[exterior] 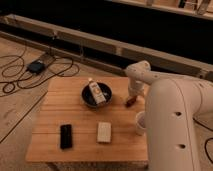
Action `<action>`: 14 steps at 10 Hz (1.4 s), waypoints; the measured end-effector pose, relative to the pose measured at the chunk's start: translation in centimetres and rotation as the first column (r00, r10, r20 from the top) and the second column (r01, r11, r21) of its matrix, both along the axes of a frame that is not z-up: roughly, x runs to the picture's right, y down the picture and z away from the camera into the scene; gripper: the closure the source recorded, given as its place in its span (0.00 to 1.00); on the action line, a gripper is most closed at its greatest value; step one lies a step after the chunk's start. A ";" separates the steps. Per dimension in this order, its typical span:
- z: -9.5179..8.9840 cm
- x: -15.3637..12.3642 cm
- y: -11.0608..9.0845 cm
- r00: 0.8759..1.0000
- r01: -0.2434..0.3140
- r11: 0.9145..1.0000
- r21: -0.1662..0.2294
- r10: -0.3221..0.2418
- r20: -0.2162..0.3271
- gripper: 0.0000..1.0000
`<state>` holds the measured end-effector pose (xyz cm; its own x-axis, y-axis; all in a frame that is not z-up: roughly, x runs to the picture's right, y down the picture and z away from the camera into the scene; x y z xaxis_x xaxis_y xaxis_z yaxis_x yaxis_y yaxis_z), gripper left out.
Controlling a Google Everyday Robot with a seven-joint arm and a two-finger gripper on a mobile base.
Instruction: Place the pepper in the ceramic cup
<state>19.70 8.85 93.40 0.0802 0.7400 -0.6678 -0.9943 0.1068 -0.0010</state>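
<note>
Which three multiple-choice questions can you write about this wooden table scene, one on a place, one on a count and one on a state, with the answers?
1. Where is the white-and-orange carton?
A. on the floor
B. on a shelf
C. in the wide dark round bowl

2. How many flat items lie on the wooden table in front of the bowl?
A. one
B. two
C. four

3. Relative to the plain white ceramic cup, the small red-orange pepper is:
A. outside it, lying on the table
B. inside it
C. balanced on its rim

Answers:
1 C: the carton leans inside the bowl.
2 B: only a black flat rectangular object and a pale block lie there.
3 A: the pepper lies on the wood just below the gripper, apart from the cup.
</note>
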 end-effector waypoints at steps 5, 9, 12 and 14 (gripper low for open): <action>0.5 -0.1 0.1 1.000 -0.004 1.000 -0.002 0.004 0.009 0.51; 0.8 0.1 0.1 1.000 -0.005 1.000 -0.003 0.005 0.008 0.89; 0.8 0.2 0.1 1.000 -0.004 1.000 -0.007 0.005 0.006 1.00; 0.9 0.2 0.1 1.000 -0.001 1.000 -0.010 0.001 0.004 1.00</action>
<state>19.93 8.97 94.29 0.0821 0.7335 -0.6748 -0.9944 0.1056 -0.0062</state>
